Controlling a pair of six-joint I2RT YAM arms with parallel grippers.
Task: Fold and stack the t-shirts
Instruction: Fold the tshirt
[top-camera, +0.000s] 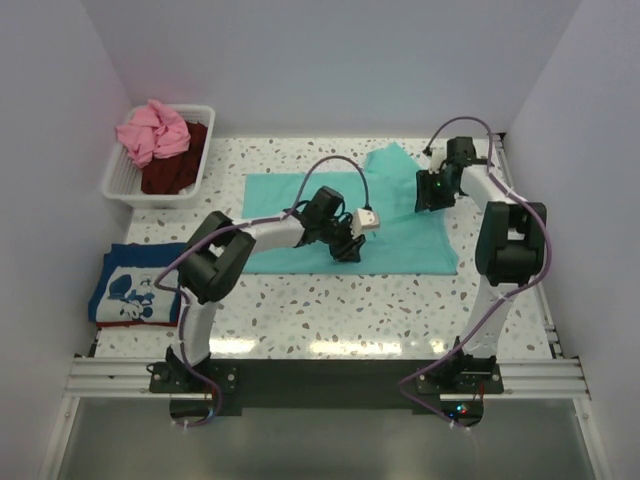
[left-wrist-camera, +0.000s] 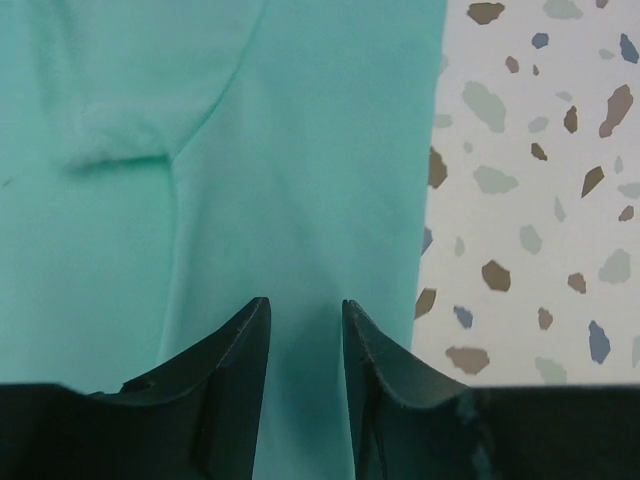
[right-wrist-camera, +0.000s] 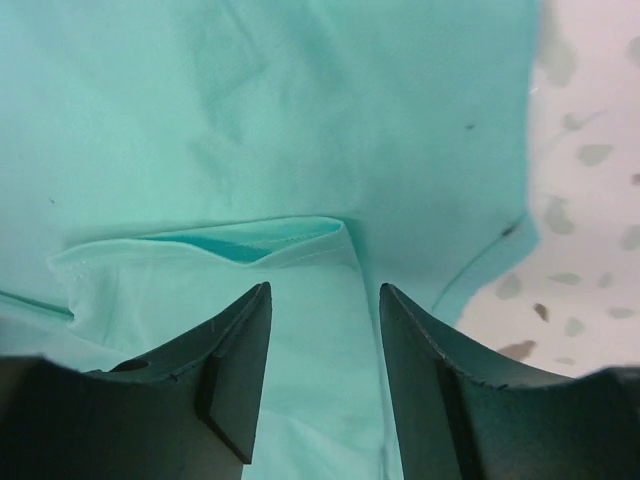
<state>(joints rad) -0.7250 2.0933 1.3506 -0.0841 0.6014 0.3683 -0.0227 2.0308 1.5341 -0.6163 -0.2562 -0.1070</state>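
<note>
On the speckled table (top-camera: 330, 310) the teal shirt (top-camera: 400, 250) lies spread flat in the middle, the left gripper (left-wrist-camera: 305, 305) and right gripper (right-wrist-camera: 325, 290) hang over it with jaws parted and empty, and the turned-over sleeve (right-wrist-camera: 250, 250) looks loose, so a shallow pinch could drag it open.

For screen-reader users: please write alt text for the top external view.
A teal-green cloth t-shirt lies spread on a speckled table, the left end effector over its middle and the right end effector near its right side. At left sit a folded blue printed t-shirt and a white slatted plastic basket holding a pink tee and a maroon tee.
</note>
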